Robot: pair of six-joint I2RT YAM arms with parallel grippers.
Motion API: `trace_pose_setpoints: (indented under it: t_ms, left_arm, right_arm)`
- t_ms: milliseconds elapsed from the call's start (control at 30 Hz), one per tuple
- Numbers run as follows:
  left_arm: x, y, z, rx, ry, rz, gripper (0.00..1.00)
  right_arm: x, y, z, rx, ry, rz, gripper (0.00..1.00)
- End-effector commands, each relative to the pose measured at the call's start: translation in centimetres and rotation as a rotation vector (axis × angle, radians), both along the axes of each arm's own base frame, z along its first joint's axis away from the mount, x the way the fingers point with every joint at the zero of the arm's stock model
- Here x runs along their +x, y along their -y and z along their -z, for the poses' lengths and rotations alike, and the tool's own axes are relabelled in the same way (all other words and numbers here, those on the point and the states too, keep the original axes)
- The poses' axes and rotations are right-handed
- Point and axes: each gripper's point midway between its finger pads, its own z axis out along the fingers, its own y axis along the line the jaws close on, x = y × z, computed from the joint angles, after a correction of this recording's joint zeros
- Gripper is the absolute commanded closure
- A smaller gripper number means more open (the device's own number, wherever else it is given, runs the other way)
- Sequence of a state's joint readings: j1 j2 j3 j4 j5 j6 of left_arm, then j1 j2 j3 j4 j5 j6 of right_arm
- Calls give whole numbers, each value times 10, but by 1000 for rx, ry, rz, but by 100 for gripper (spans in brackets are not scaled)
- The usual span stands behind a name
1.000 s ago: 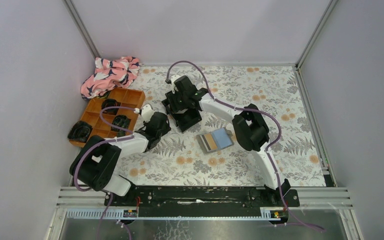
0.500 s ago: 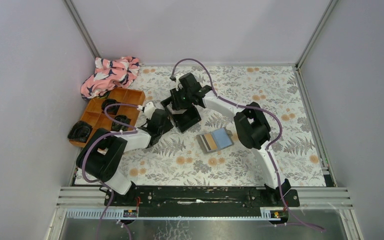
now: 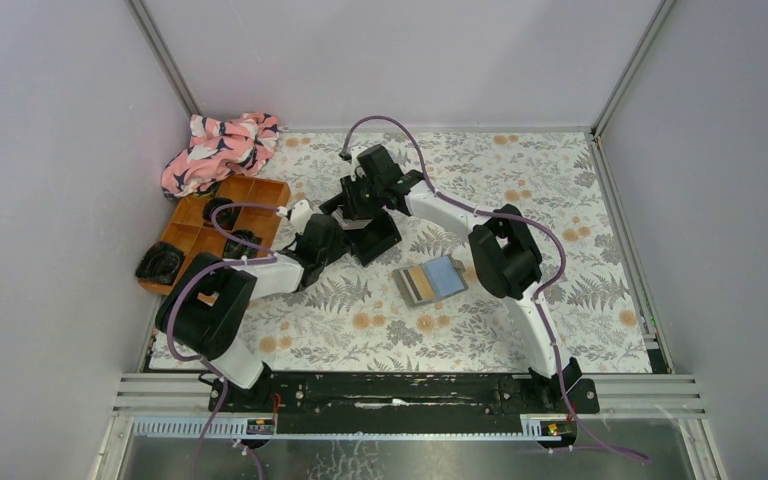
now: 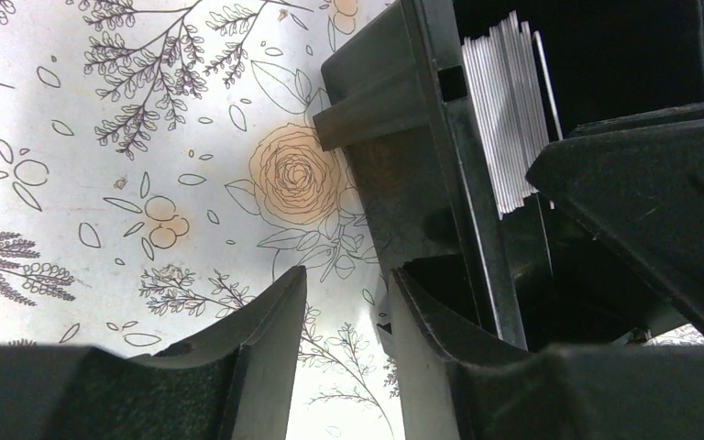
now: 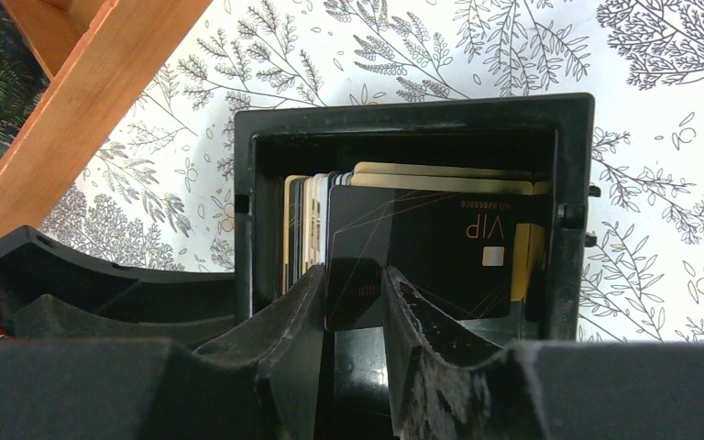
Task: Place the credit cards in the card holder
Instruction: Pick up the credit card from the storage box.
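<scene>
A black tray (image 3: 378, 245) holds the credit cards (image 5: 304, 225), upright in a stack with gold and pale edges. A black VIP card (image 5: 440, 243) leans at the front. My right gripper (image 5: 353, 275) hangs over the tray (image 5: 403, 115), jaws narrowly apart, and the black card's lower left corner shows in the gap. In the top view the right gripper (image 3: 358, 200) is at the tray's far side. My left gripper (image 4: 346, 280) is open over the table, its right finger against the tray's outer wall (image 4: 412, 165). The card holder (image 3: 430, 280) lies open nearby.
An orange compartment tray (image 3: 222, 228) with black items stands left of the black tray; its edge (image 5: 101, 92) shows in the right wrist view. A pink patterned cloth (image 3: 220, 148) lies bunched at the back left. Frame rails border the table.
The right gripper's jaws have narrowed around the black card's corner, and that wrist shifted slightly right. The left gripper has slid up and right, closer to the black tray.
</scene>
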State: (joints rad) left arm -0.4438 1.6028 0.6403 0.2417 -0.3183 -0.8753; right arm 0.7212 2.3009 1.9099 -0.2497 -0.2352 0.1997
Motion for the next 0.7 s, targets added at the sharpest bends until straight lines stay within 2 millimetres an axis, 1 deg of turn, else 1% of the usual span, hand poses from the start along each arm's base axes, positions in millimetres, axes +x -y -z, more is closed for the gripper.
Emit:
trace_pose_setpoints:
  t_ms: [0, 167, 333, 467, 667]
  left_arm:
    - [16, 7, -13, -20, 55, 18, 54]
    - [17, 8, -13, -22, 54, 19, 54]
    - [14, 6, -11, -18, 47, 20, 55]
    - [13, 5, -12, -18, 50, 17, 55]
    - [10, 1, -15, -10, 54, 9, 55]
  right_arm:
    - [-12, -19, -59, 108, 60, -42, 66]
    - [-15, -19, -66, 111, 67, -44, 67]
    - [-15, -16, -67, 105, 73, -35, 71]
    - [-12, -10, -71, 81, 107, -13, 77]
    - [-5, 6, -71, -11, 192, 31, 87]
